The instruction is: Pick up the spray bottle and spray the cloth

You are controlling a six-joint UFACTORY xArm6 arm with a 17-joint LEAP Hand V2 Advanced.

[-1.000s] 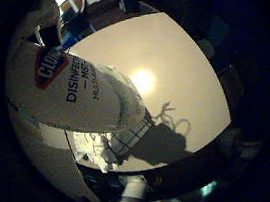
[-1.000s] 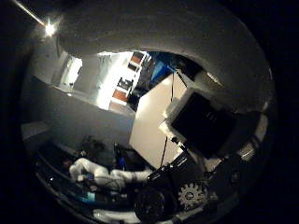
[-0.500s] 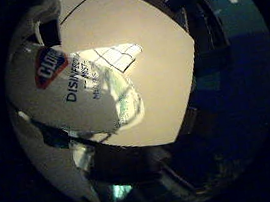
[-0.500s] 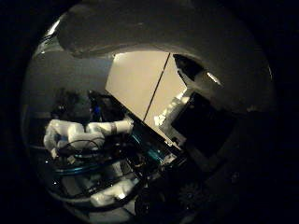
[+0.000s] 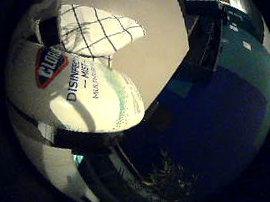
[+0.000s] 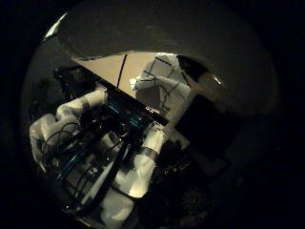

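The white spray bottle (image 5: 78, 89), with a blue and red label, fills much of the right little finger side palm view and lies close against the palm. My hand (image 6: 205, 124) is curled round it; a black finger part (image 5: 49, 30) crosses the bottle's end. The bottle's pale body (image 6: 152, 29) also arches across the right thumb side palm view. The white cloth (image 5: 100, 30) with a dark grid pattern lies on the beige table (image 5: 166, 36), beyond the bottle. The bottle is held in the air above the table.
The table's edge (image 5: 201, 56) drops to a blue floor (image 5: 223, 119). The white robot arm (image 6: 71, 110) and dark equipment stand beside the table in the right thumb side palm view.
The whole view has swung with the hand. The checked cloth now shows larger beyond the bottle, and more blue floor shows. The bottle stays fixed against the palm.
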